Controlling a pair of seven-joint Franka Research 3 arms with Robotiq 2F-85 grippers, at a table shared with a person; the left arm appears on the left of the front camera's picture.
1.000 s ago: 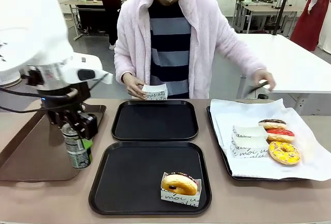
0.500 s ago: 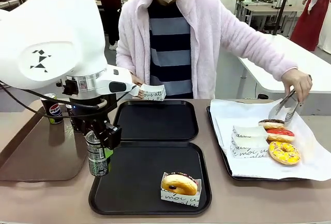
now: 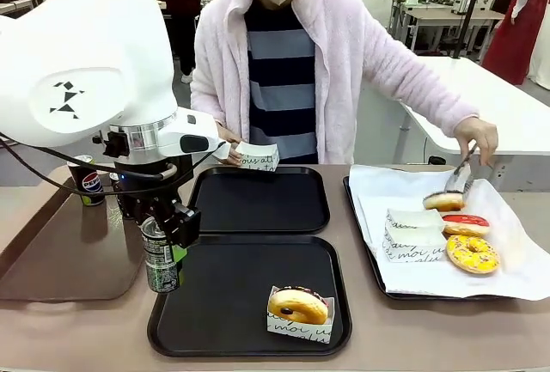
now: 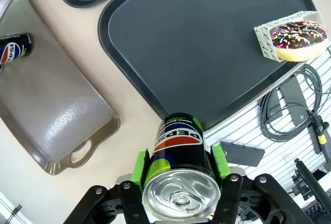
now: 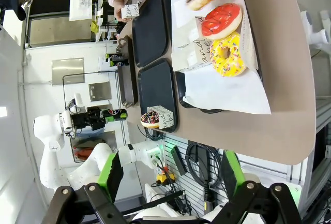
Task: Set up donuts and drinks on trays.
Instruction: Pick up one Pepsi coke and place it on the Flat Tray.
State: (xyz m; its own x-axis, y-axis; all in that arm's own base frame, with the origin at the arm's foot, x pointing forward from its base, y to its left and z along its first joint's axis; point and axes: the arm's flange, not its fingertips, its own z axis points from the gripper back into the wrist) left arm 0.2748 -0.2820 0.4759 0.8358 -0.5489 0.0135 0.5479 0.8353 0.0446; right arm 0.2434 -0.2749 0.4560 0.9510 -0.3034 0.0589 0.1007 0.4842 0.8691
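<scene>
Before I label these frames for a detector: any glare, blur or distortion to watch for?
Front view: even light, sharp, though the left arm looms large and white near the lens. Left wrist view: pale sheen on the brown handled tray, the can crisp. Right wrist view: rolled sideways, the table edge looks bowed by the wide lens.

- You'll find the near tray is matt black plastic.
- The can looks glossy, with a shiny metal top.
- The donut has glossy glaze; its box is paper.
</scene>
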